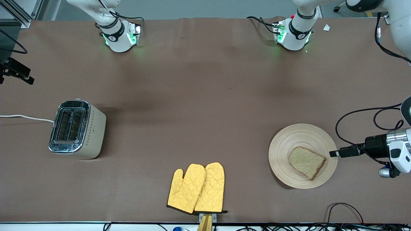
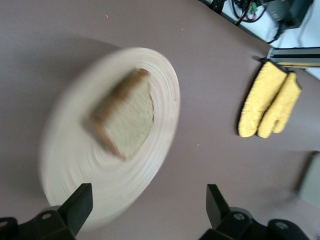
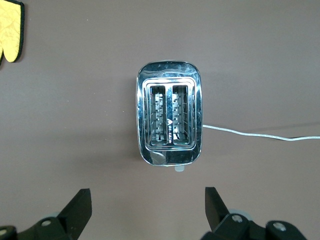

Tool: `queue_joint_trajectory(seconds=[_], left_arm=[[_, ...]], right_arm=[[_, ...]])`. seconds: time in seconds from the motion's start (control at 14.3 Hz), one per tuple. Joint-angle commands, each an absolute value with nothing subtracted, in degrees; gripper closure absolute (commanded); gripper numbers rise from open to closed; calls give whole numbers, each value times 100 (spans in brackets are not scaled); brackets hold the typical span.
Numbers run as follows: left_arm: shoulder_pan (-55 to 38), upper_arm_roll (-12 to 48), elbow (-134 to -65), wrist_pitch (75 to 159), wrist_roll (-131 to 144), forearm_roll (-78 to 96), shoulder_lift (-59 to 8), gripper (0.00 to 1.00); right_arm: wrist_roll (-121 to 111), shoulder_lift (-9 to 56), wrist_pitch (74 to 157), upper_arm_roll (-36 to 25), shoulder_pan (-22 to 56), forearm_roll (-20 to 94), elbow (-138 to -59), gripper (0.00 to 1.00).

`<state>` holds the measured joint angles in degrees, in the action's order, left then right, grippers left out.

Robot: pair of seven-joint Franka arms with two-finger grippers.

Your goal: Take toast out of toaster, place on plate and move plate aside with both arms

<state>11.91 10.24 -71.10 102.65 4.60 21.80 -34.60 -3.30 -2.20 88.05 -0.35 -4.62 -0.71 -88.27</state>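
The toast [image 1: 306,162] lies flat on the round pale plate [image 1: 289,144], which sits on the brown table toward the left arm's end. My left gripper [image 1: 334,153] hovers just off the plate's rim on that same end, pointing at it. In the left wrist view the left gripper [image 2: 147,207] is open and holds nothing, with the plate [image 2: 75,155] and the toast [image 2: 127,117] ahead of it. My right gripper [image 3: 147,207] is open and empty, up over the table beside the toaster [image 3: 170,120].
The steel-topped toaster [image 1: 77,128] stands toward the right arm's end, its white cord [image 1: 25,117] trailing off the table. A pair of yellow oven mitts [image 1: 197,187] lies near the table's front edge. Black cables [image 1: 362,115] loop beside the left arm.
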Motion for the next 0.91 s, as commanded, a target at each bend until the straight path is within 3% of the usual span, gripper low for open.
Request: queue_joint_trajectory(seconds=[0.0, 0.28, 0.84], left_arm=[[775, 984, -7295, 10292, 1131, 1269, -2867, 0], [255, 984, -7365, 9906, 1477, 370, -2321, 0], [123, 1002, -7365, 9547, 1389, 264, -1987, 0]], right_arm=[[-343, -176, 8728, 0, -492, -62, -8736, 0], [-334, -176, 8728, 0, -492, -53, -8736, 0], [-360, -185, 8728, 0, -501, -62, -8736, 0]])
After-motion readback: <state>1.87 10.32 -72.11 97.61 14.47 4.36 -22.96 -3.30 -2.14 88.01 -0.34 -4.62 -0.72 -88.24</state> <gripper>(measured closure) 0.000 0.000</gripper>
